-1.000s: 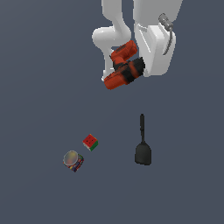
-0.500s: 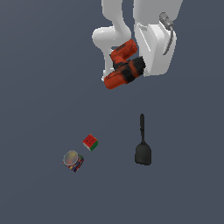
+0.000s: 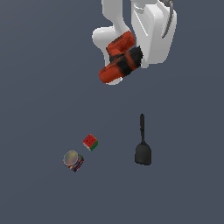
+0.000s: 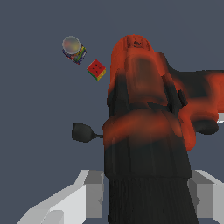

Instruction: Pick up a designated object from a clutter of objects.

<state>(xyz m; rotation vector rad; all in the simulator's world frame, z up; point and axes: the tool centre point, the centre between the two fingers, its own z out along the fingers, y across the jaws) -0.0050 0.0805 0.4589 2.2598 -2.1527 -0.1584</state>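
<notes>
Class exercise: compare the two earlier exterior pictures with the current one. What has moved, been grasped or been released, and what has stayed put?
Only the arm and the held drill have moved. The drill stays held up at the pincer, now slightly higher and further left in the exterior view. The spatula, the cube and the can lie where they were.

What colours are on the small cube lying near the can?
Red top with green and yellow sides on the cube, clearest in the wrist view.
</notes>
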